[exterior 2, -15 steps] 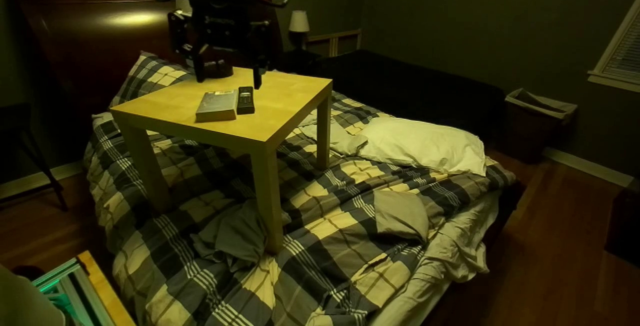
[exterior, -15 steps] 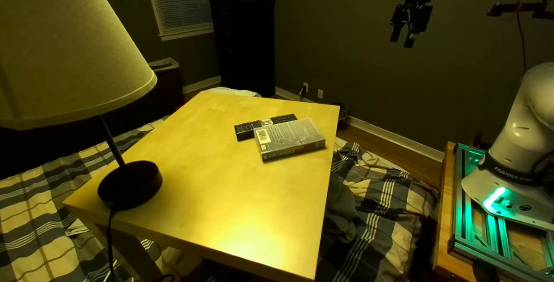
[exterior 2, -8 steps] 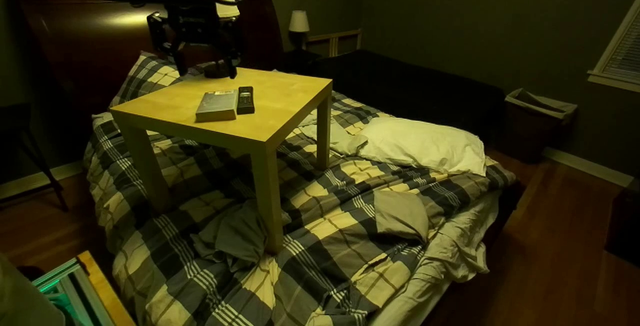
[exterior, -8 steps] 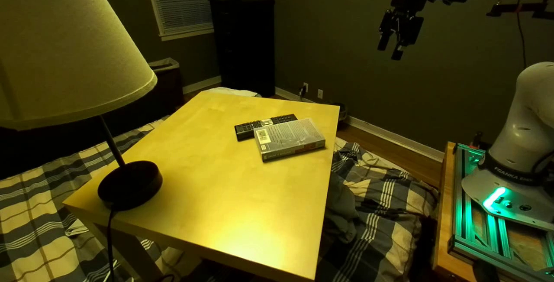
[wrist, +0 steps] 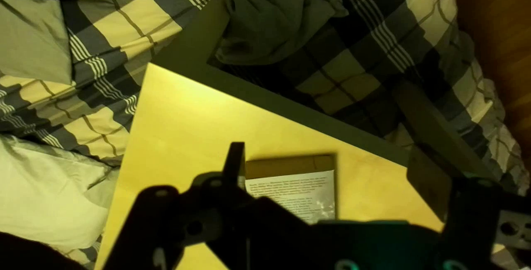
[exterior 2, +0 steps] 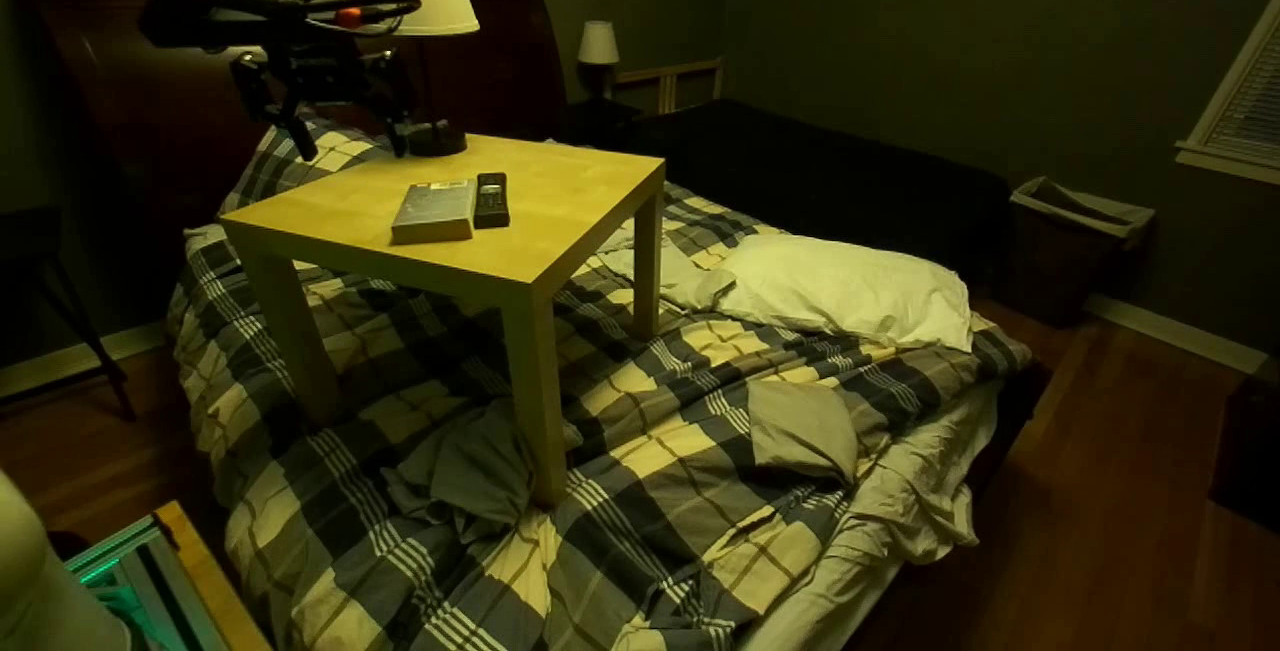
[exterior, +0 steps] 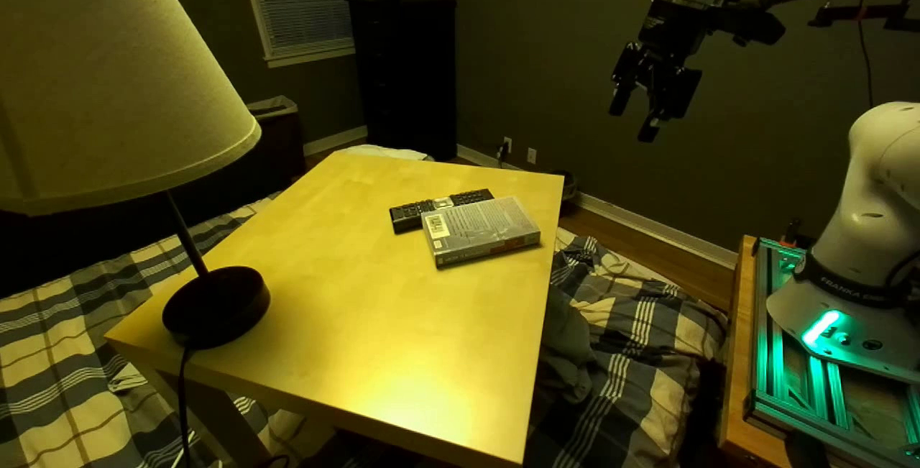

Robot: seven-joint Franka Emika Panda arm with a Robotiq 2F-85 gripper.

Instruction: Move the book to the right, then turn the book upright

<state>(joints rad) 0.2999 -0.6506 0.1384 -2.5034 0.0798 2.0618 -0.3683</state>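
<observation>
Downward and to the left in an exterior view, the gripper (exterior: pixel 632 121) has travelled since the earlier frames, while the book (exterior: pixel 483 231) and the remote (exterior: pixel 442 203) lie just where they were. It hangs in the air, well apart from both, its fingers (wrist: pixel 233 162) spread wide — one near the middle of the wrist view, one toward its right. Part of the book shows between them there; the rest is hidden behind the gripper itself.

The book lies flat on the pale wooden table (exterior: pixel 345 295), near the edge that faces the white arm (exterior: pixel 873 202), one cover up (a block of small print shows on it). Just beside it, along one long side, is the black remote; whether the two touch I cannot tell. A lamp (exterior: pixel 215 308) stands at a corner of the same table, its round black base on the wood. Plaid bedding (exterior 2: pixel 650 541) is under the table, and a white pillow (exterior 2: pixel 850 291) lies on it, near a table leg.
</observation>
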